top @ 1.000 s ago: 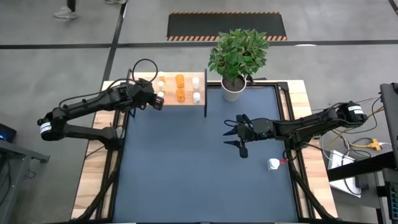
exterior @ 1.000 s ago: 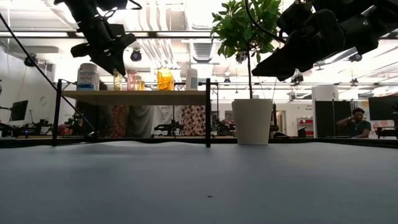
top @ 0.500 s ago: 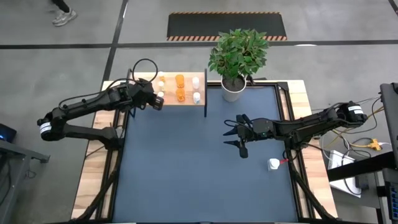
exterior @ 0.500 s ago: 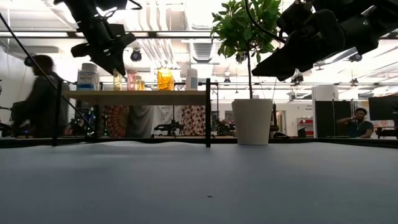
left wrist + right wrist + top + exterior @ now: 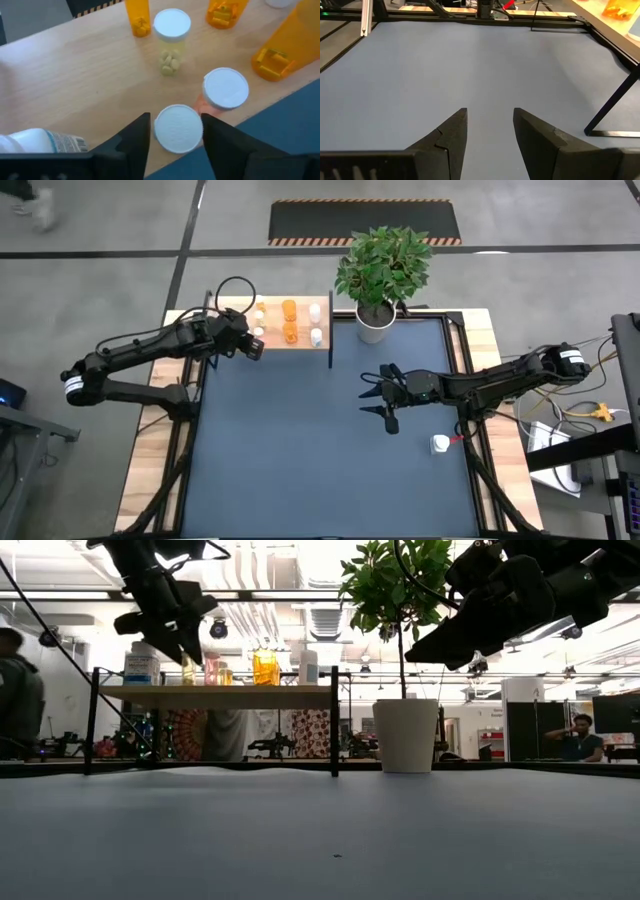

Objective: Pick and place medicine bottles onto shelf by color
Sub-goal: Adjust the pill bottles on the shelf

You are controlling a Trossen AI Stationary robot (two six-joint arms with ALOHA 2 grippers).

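The left gripper (image 5: pixel 176 131) is positioned over the near-left edge of the shelf (image 5: pixel 272 340), its fingers (image 5: pixel 135 137) parted around a white-capped bottle (image 5: pixel 178 128) that stands on the board; small gaps show on both sides of the cap, so the bottle is straddled rather than clamped. Just beside it stands a second white-capped bottle (image 5: pixel 225 89), and farther in a clear bottle of pale pills (image 5: pixel 171 35) and several orange bottles (image 5: pixel 285 47). A white labelled bottle (image 5: pixel 42 141) stands upright at the board's left end. The right gripper (image 5: pixel 385 400) hangs above the middle of the dark blue counter (image 5: pixel 300 460), open and holding nothing. One white bottle (image 5: pixel 440 444) sits on the counter's right side, well apart from the shelf. A potted plant (image 5: pixel 380 280) stands beside the shelf.
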